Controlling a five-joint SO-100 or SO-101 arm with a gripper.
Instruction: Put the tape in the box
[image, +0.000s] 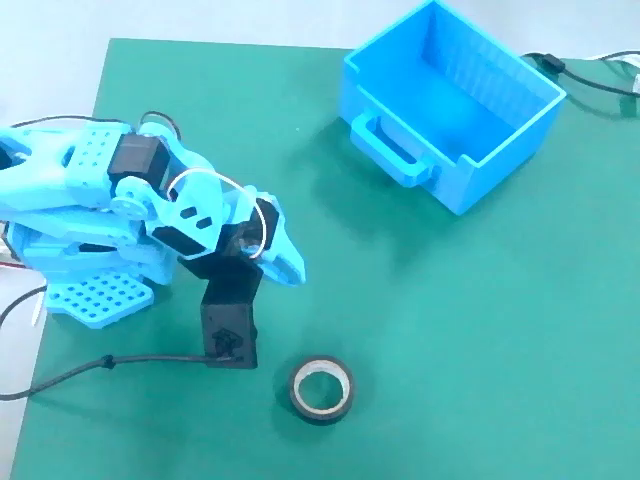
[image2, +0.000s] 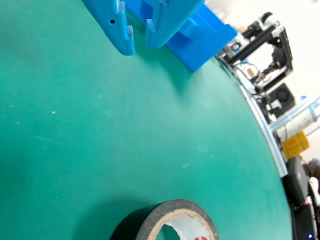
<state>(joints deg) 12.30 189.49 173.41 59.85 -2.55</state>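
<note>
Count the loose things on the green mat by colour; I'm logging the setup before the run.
Black: 1, the tape
Blue: 1, the box
Total: 2. The arm and its cabled black block are not counted.

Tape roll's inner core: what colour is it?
Pale whitish, inside the black tape; the fixed view shows the full ring best.
</note>
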